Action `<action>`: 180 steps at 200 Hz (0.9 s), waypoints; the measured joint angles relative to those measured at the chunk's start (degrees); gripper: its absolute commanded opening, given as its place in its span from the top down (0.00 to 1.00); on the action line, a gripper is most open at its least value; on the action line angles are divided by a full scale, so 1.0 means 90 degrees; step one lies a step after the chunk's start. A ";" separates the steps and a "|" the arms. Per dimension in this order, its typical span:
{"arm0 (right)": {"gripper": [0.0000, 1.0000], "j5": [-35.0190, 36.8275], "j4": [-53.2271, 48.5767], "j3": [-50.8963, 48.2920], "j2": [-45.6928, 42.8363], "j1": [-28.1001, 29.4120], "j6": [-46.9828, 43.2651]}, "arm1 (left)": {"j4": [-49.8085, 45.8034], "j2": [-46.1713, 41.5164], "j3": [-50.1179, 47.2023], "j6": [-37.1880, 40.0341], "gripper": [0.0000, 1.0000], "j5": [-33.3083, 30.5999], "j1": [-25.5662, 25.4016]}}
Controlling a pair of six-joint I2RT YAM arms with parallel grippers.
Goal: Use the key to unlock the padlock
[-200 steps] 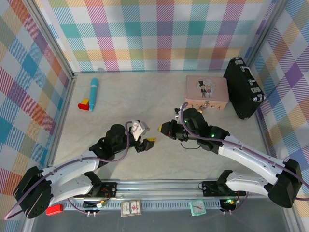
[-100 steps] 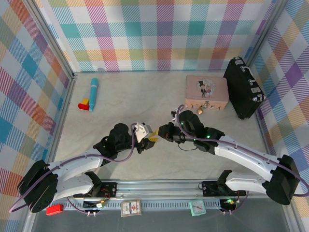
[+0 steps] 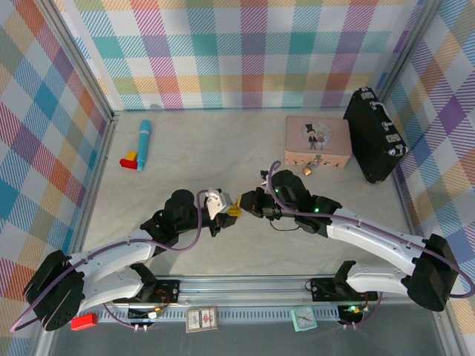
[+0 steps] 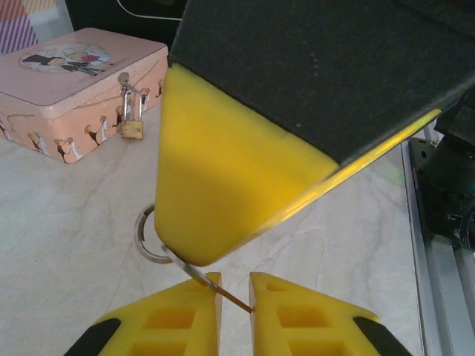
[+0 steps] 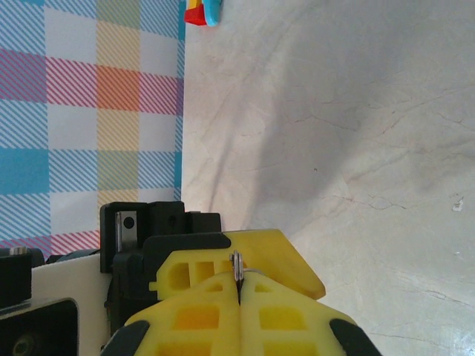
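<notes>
While right pincer point(image 5: 239, 282) clamps key point(image 5: 237, 265), barely-parted left pincer point(image 4: 235, 300) flanks it.

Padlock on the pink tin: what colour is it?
The padlock is brass-gold; clearest in the left wrist view.

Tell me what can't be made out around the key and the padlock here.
- Key: head hidden behind the right pincer in the left wrist view; too small in the top view.
- Left pincer: whether it clamps the blade is unclear; its fingers run off the bottom edge.
- Padlock: keyhole too small to see, left wrist view.
</notes>
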 measured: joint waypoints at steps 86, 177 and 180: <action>1.00 0.0117 -0.0029 -0.0002 -0.0053 0.0012 0.0046 | -0.0121 0.0000 0.0000 -0.0100 1.00 -0.0124 0.0165; 0.75 0.0464 -0.0056 -0.0075 -0.0112 0.0012 -0.0085 | -0.0345 0.0272 0.0260 -0.0197 1.00 0.0032 0.0270; 0.73 0.0493 -0.0056 -0.0085 -0.0126 0.0012 -0.0056 | -0.0376 0.0301 0.0287 -0.0197 1.00 0.0051 0.0272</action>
